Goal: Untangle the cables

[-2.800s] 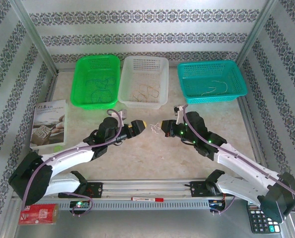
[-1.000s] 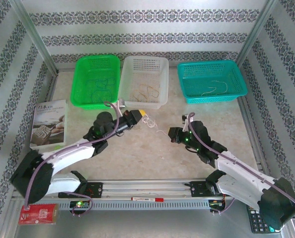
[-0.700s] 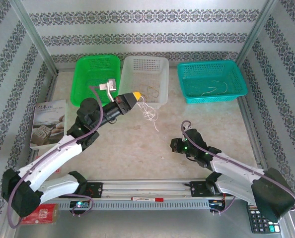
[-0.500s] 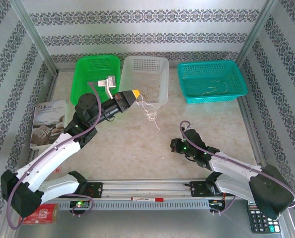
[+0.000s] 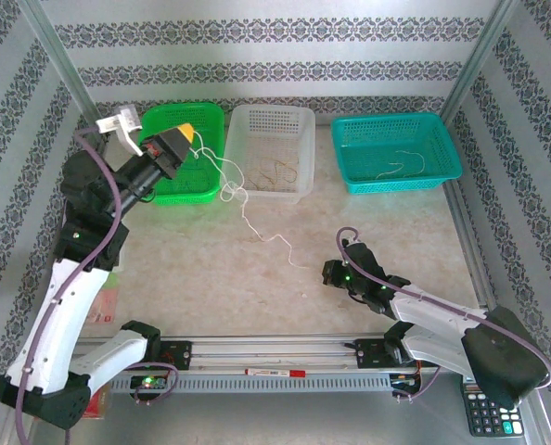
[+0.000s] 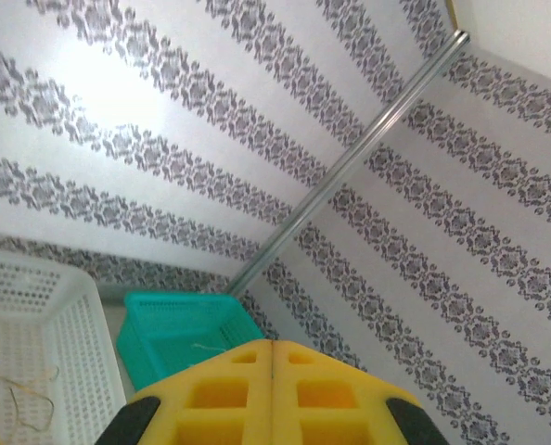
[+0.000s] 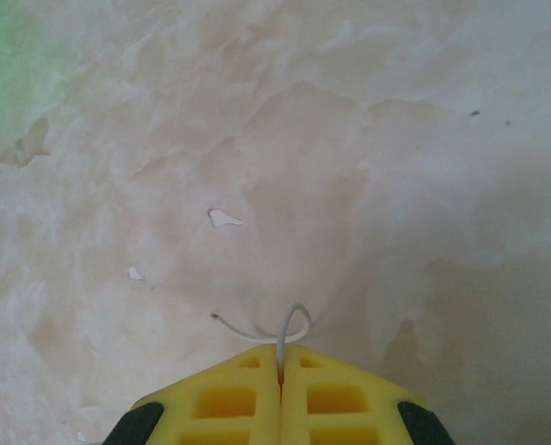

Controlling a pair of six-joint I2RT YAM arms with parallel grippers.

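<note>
- Calculator (image 5: 486,413) lies at the near right corner, beside the base of my right arm.
- A little farther out, my right gripper (image 5: 328,272) sits low over the marbled table (image 5: 192,269). Its yellow fingers (image 7: 340,399) are pressed flat together.
- Pinched in that seam is a white cable (image 7: 292,324), hair-thin. It makes one small loop just ahead of my fingertips, and a short free end curves off to the left onto the table.
- In the top view this cable is a single pale strand with soft kinks. It runs away from me and to the left, lifting off the table as it goes.
- In front of the white basket (image 5: 299,125) it bunches into a few small curls, then climbs on toward my other arm.
- My left gripper (image 5: 192,136) is raised high over the right part of the green basket (image 5: 164,190), with its fingers closed tight on each other.
- The top view shows the strand's far end leading right up to those fingertips, so I hold it there too. My left wrist view shows only the shut seam, not the strand.
- At the far side three baskets stand in a row, green, white, then the teal basket (image 5: 433,176).
- Yellowish curls (image 5: 277,171) lie on the floor of the white basket, and one pale strand (image 5: 401,159) lies in the teal one.
- Behind them rises the striped, patterned wall (image 5: 275,56).
</note>
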